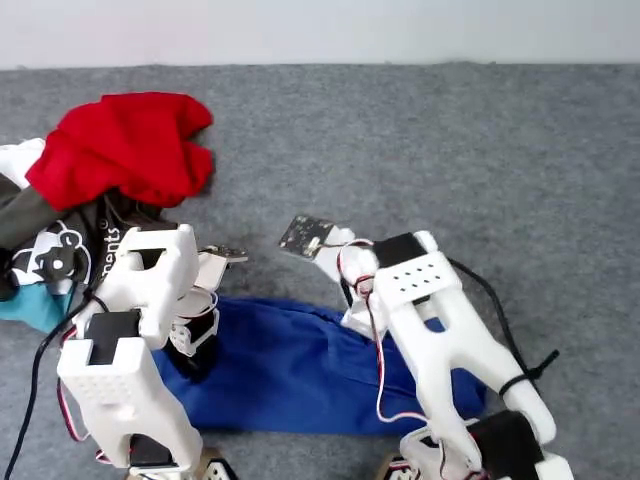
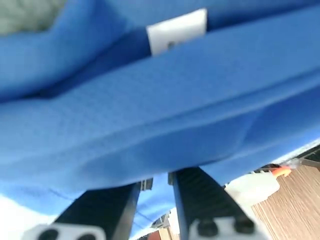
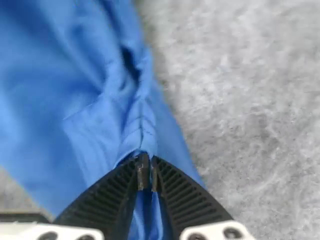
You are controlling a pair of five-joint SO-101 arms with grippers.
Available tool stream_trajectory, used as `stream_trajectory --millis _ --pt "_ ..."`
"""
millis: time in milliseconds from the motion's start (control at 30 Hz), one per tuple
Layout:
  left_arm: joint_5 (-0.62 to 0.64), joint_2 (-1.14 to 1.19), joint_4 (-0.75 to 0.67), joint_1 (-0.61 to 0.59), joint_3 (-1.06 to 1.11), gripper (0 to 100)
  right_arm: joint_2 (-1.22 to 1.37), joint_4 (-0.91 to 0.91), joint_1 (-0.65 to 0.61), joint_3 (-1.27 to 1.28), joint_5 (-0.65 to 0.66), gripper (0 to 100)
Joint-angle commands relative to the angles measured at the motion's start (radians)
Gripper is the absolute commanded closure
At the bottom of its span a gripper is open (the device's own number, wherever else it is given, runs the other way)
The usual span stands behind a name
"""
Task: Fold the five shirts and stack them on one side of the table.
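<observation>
The right gripper (image 3: pixel 144 172) is pinching a fold at the edge of the crumpled blue cloth shirt (image 3: pixel 75 100), with open grey felt table (image 3: pixel 240 100) just beside it. The left gripper (image 2: pixel 159 180) is pinching the same shirt, and a red shirt heap (image 1: pixel 125 145) is lying beyond it.

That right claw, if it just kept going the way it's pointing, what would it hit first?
The right gripper is shut on a fold of the blue shirt, so more of that shirt comes first, probably with the grey table close beneath it.
</observation>
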Motion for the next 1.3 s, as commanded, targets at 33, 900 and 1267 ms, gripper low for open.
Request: stream_trajectory --millis 33,900,1267 --pt "0.006 0.051 -0.069 0.006 0.010 93 -0.081 0.068 -0.091 -0.037 0.014 98.7" --pt "0.006 0.051 -0.069 0.006 0.010 93 0.084 -0.260 -0.173 0.193 -0.103 75.2" --pt "0.006 0.051 -0.069 0.006 0.010 93 0.084 0.048 -0.295 -0.044 -0.103 73.1"
